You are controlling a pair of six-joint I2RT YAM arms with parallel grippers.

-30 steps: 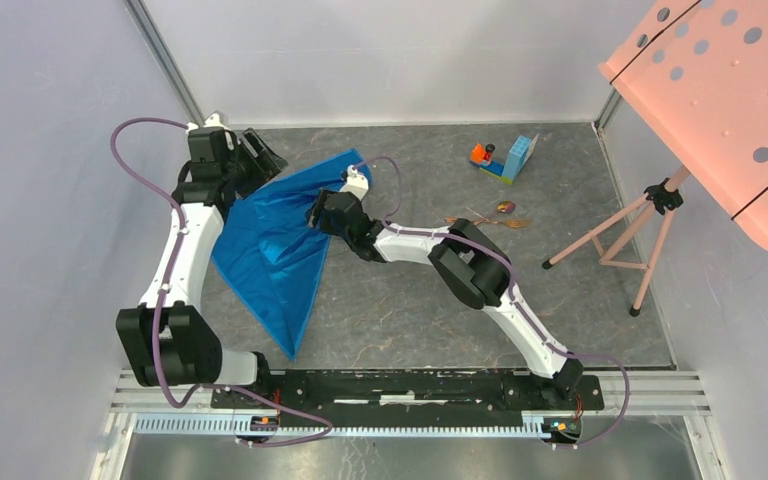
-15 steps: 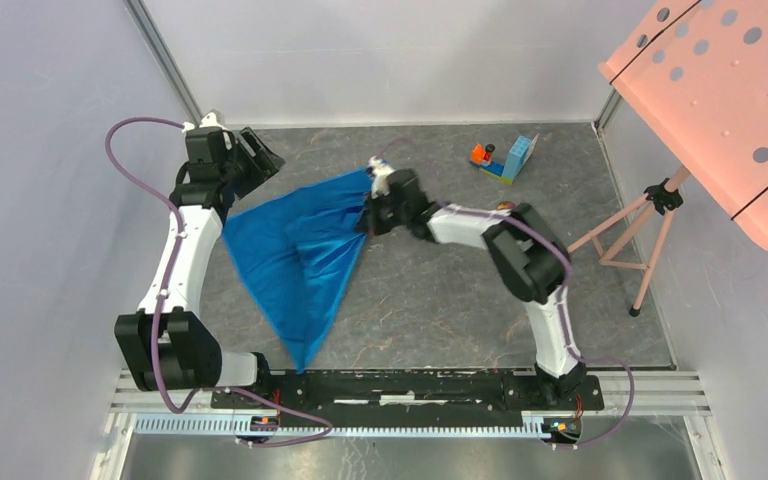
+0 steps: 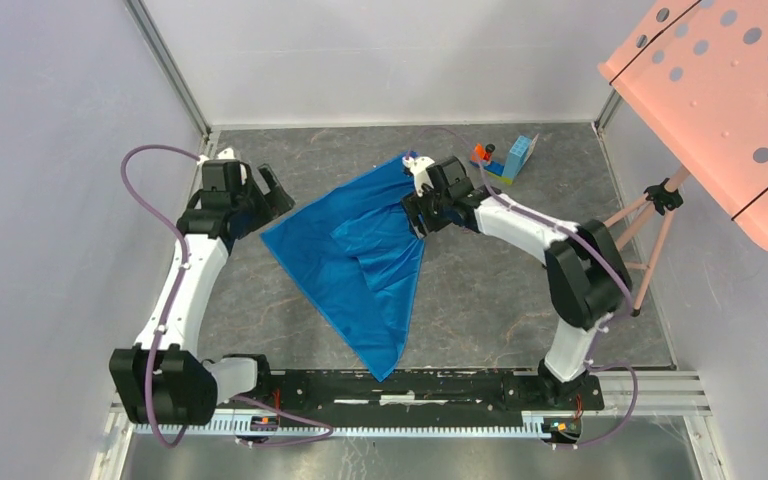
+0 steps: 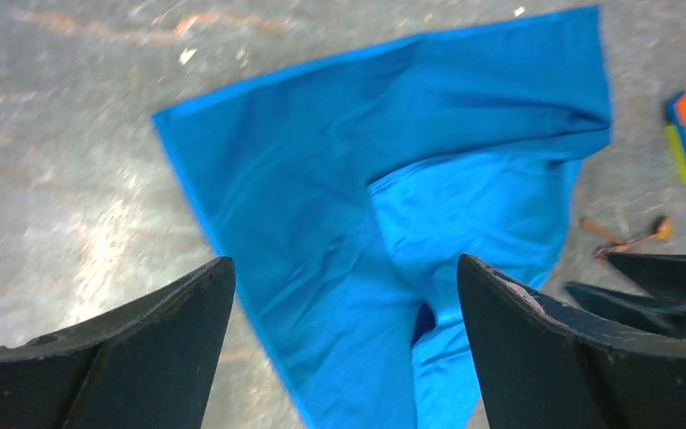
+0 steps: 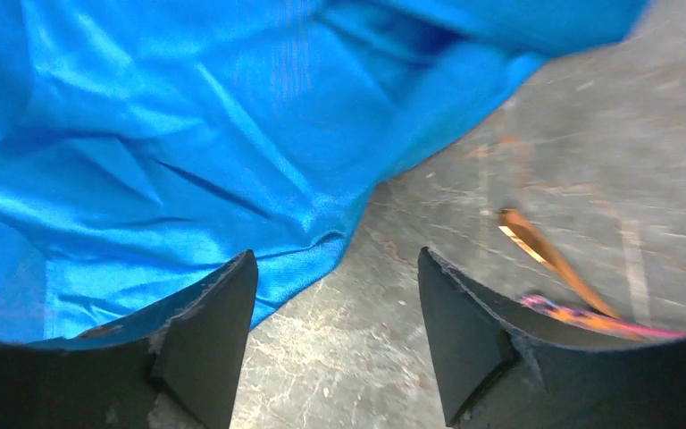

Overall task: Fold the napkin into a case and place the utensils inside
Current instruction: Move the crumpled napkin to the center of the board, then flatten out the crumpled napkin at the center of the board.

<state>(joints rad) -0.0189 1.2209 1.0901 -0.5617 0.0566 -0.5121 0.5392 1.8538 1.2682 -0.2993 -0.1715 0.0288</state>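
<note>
Now: spread stage, fold not made

Bright blue shiny cloth napkin [image 3: 360, 265] lies loosely spread on the grey mottled table [image 3: 480, 300], one flap doubled over; no case yet. Laid flat for creasing, I judge. My left gripper [image 4: 344, 268] hangs wide open near its left corner, gripping nothing, arm reaching forward. My right gripper [image 5: 336, 255], arm stretched far and hooked inward, gapes empty at its right edge. Thin copper-gold utensils [image 5: 545, 255] lie just beside.

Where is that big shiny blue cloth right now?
Seen from above, the shiny bright blue cloth lies in the middle of the grey table, between the left gripper and the right gripper.
</note>
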